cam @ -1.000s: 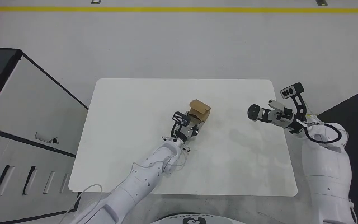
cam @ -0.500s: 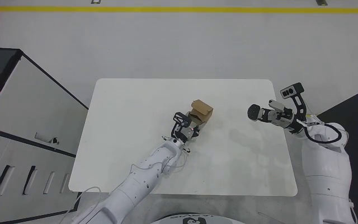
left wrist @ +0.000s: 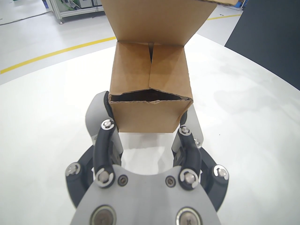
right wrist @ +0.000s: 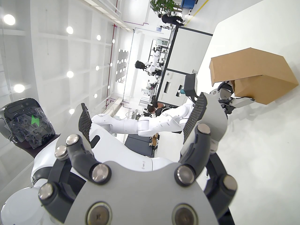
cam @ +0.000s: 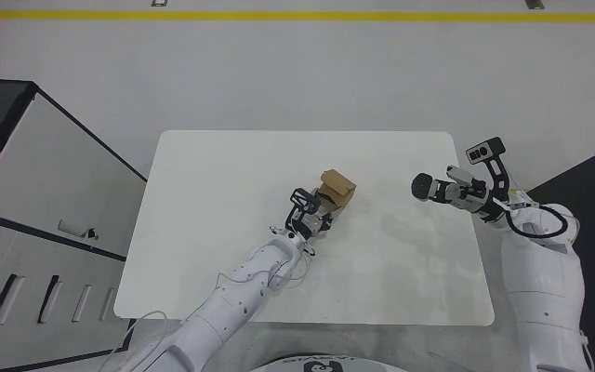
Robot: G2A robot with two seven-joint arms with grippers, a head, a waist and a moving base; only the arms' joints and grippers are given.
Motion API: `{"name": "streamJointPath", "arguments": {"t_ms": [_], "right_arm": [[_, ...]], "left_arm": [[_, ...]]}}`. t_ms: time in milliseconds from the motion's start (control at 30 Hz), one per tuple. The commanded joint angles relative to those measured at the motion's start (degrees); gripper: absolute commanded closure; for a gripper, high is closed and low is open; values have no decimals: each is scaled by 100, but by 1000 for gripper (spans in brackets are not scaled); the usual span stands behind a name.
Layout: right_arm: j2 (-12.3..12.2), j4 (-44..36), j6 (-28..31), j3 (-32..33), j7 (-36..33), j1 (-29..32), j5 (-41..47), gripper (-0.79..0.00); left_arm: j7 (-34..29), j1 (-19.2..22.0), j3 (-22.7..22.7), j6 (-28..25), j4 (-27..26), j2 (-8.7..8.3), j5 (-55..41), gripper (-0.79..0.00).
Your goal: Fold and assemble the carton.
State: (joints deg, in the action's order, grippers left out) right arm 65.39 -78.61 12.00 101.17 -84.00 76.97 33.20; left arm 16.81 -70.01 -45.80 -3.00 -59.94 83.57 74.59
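carton [left wrist: 150, 80] sits just past table centre toward 3 o'clock in the top view. left gripper [left wrist: 148, 118] is at its 7 o'clock, pinching the near end, one finger on each side wall. right gripper [right wrist: 140, 118] is spread and empty, well apart at the carton's 3 o'clock, near the table edge. Risks: the big lid flap stands up unfolded, the two inner flaps meet with a gap, and the near end gapes, so a hard squeeze could buckle the thin walls. With a one-sided hold low on one end, the box could pivot or slip out once a flap gets pushed, as nothing braces the far side. Can't tell if the base lies flat on the table [cam: 232, 186]. The surface is smooth, white and round-cornered, so likely slippery. Around it is grey floor, with a yellow line [cam: 297, 15] at 12 o'clock and a grey cabinet [cam: 56, 186] at 9 o'clock.
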Motion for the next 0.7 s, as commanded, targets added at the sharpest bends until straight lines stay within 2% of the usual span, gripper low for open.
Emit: {"name": "streamJointPath", "arguments": {"t_ms": [0,200,400,467,533,667], "right_arm": [[0,0,0,0,0,0,0,-785],[0,0,0,0,0,0,0,-785],[0,0,0,0,0,0,0,-785],[0,0,0,0,0,0,0,-785],[0,0,0,0,0,0,0,-785],[0,0,0,0,0,0,0,-785]], "left_arm": [[-37,5,5,-31,27,7,9,-376],[-107,25,1,-91,80,27,22,-391],[-140,28,-20,-75,112,44,41,-579],[-141,27,-25,-77,117,49,46,-702],[-137,22,-38,-89,122,55,20,-776],[-110,19,-67,-110,140,65,-7,-785]]}}
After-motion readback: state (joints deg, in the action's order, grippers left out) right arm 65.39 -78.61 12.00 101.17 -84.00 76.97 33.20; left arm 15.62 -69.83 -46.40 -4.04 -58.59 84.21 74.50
